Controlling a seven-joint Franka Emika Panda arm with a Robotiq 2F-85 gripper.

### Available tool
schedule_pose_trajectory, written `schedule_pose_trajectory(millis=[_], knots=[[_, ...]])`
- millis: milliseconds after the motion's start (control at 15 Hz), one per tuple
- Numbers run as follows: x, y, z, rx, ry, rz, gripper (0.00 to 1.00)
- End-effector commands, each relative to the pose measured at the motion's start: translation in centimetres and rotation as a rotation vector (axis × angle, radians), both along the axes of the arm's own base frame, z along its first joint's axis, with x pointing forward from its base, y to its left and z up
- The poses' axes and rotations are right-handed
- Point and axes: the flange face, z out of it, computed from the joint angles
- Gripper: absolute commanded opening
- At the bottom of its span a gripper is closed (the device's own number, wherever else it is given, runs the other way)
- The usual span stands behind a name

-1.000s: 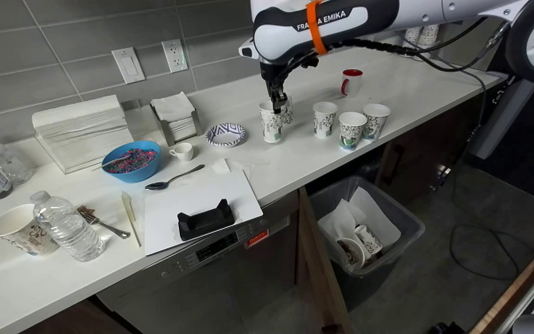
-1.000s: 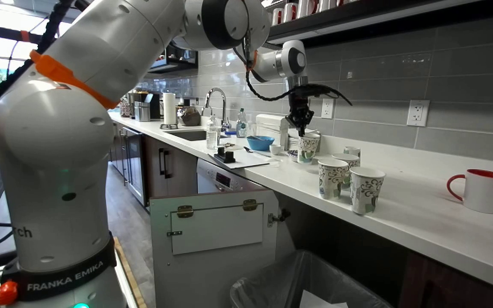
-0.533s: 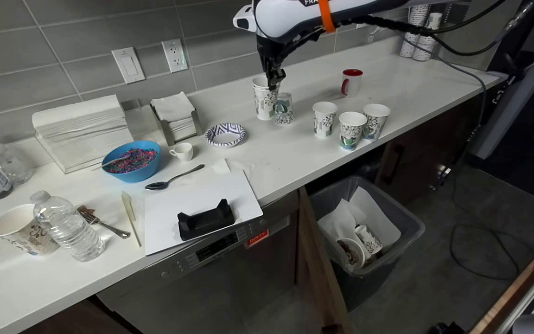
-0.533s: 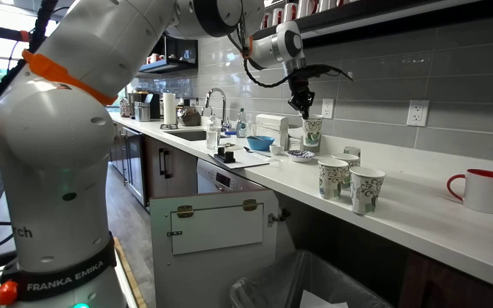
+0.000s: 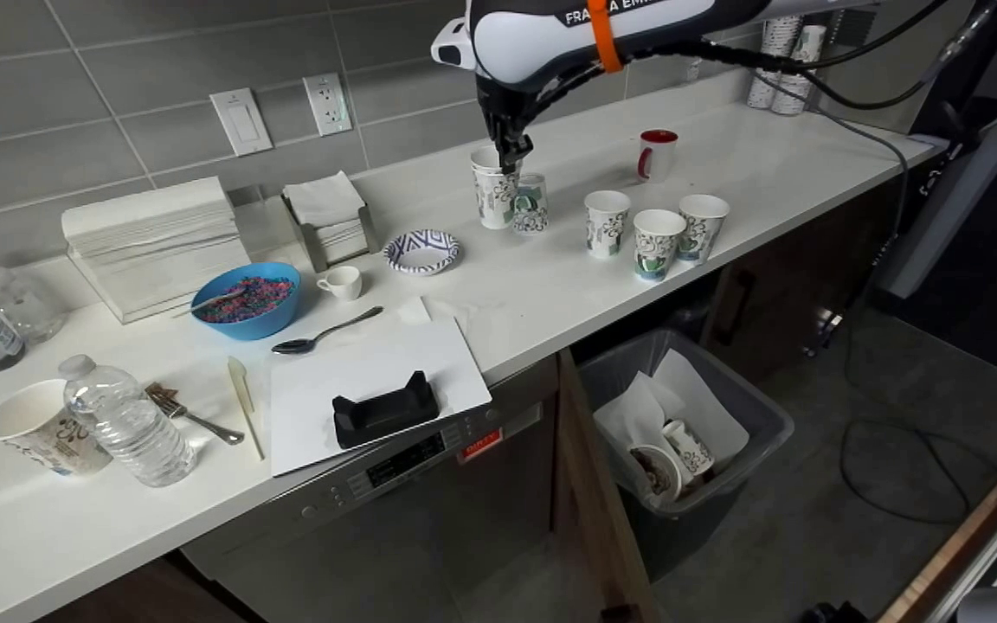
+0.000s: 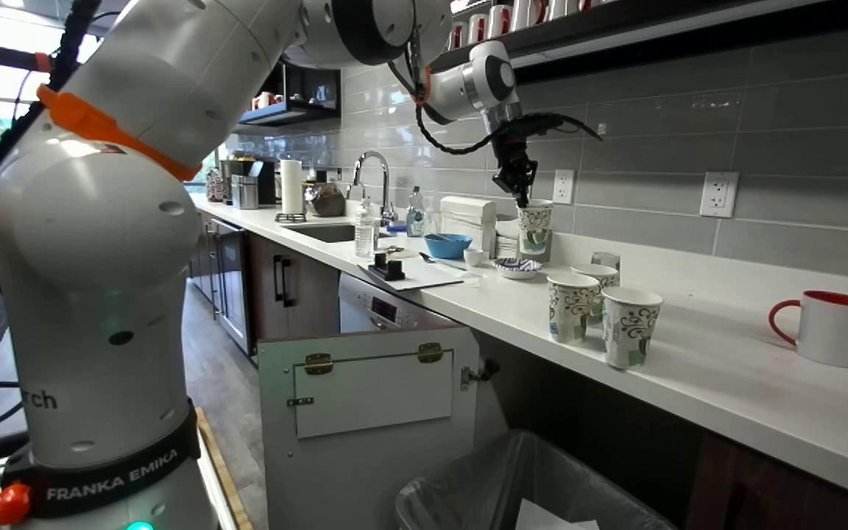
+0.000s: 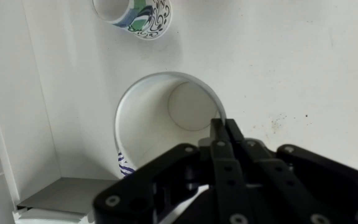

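Note:
My gripper [image 7: 225, 124] is shut on the rim of a white paper cup [image 7: 148, 124] with a leaf and swirl print. One finger is inside the cup, the other outside. The cup's inside and round bottom show, and it looks empty. In both exterior views, the gripper [image 5: 510, 164] [image 6: 524, 202] points down onto the rim of this cup [image 5: 492, 206] [image 6: 535, 230]. In an exterior view the cup hangs above the counter, tilted slightly. A similar cup [image 7: 151, 20] stands upside down close by; it also shows beside the held cup [image 5: 530, 208].
Three upright paper cups [image 5: 607, 227] [image 5: 658, 247] [image 5: 702, 232] stand near the counter's front edge. A red-lined mug [image 5: 652, 160] is behind them. A patterned bowl [image 5: 422, 253], napkin holder [image 5: 369, 227] and blue bowl [image 5: 265, 326] are nearby. Below are a trash bin [image 5: 771, 433] and an open cabinet door [image 6: 365, 456].
My gripper has raised the held cup, then lowered it slightly in the last half second. The upside-down cup beside it shows more fully.

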Motion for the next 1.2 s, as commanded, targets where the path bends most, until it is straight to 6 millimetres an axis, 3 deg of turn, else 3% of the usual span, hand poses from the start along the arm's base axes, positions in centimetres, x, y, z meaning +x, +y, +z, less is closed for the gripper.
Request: schedule_pose_trajectory(millis=[0, 400, 867, 1133], knots=[[-0.3, 0.2, -0.7, 0.037, 0.052, 0.02, 0.01], [-0.8, 0.4, 1.1, 0.085, 0.048, 0.049, 0.01], [-0.7, -1.5, -3.0, 0.323, 0.3, 0.084, 0.01], [-0.8, -2.8, -7.5, 0.413, 0.481, 0.068, 0.01]])
